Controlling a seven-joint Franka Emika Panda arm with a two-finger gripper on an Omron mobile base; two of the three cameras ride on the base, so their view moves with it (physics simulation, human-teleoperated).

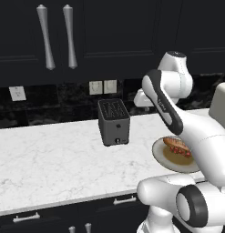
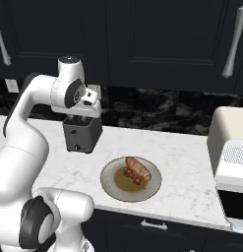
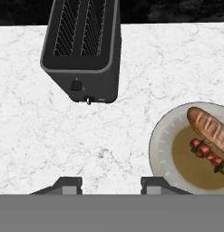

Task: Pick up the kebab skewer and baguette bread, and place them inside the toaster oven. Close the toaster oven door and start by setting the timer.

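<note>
No brand, label or readable writing shows on anything here. The white arm rises from the base, bends at a raised elbow and holds its wrist high over the marble surface [image 1: 50, 154], in front of the dark backsplash. In the hand view the end effector [image 3: 111, 185] looks down on the surface, its two dark fingertips [image 3: 68, 185] set well apart at the lower edge, open, with nothing between them and touching nothing. A dark grey slot toaster [image 3: 84, 50] stands at the upper left of that view. At the lower right lies a round plate [image 3: 159, 149] carrying the baguette bread [image 3: 209, 129] and, just beside it on the brown centre, the kebab skewer [image 3: 208, 156]. The cream-white toaster oven [image 2: 230, 162] sits at the right edge of the right base view, well apart from the plate.
</note>
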